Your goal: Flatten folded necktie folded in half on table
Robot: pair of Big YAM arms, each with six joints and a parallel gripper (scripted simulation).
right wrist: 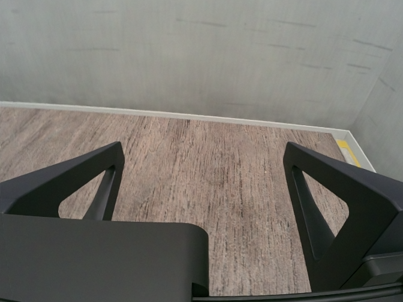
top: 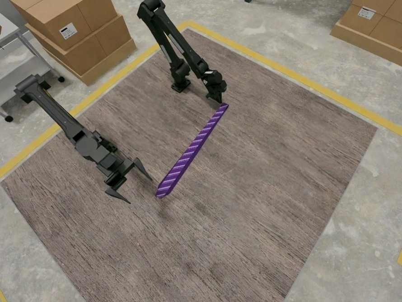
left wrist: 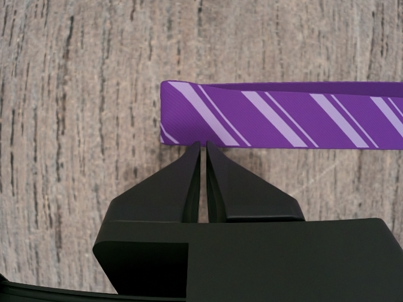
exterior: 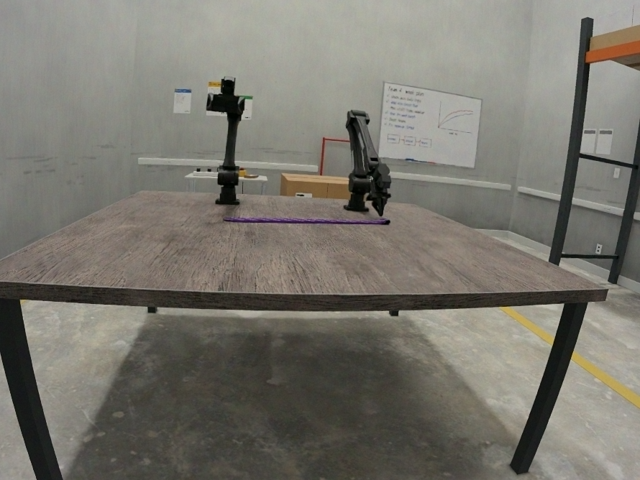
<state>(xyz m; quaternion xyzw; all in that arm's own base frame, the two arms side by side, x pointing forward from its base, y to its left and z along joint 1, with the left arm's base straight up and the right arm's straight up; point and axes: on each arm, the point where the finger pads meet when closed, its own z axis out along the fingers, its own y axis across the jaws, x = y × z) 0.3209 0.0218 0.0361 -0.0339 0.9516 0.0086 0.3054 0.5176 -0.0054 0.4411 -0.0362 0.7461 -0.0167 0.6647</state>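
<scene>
Brown wood for the table [top: 259, 227] [exterior: 310, 300] [left wrist: 81, 97] [right wrist: 227, 178], beneath everything else. In the top view, upon it, a purple striped necktie [top: 194, 146] [exterior: 310, 221] [left wrist: 276, 120], stretched long from one to seven o'clock, low, roughly straight, well inside the edges, with darker underlayer peeking out alongside. Off the seven-o'clock end, towards nine, the right gripper [top: 141, 191] [exterior: 226, 105] [right wrist: 203, 150], raised, fingers wide apart. By the one-o'clock end, the left gripper [top: 221, 102] [exterior: 381, 215] [left wrist: 203, 150], fingers together, with nothing visibly pinched; contact with cloth impossible to tell.
</scene>
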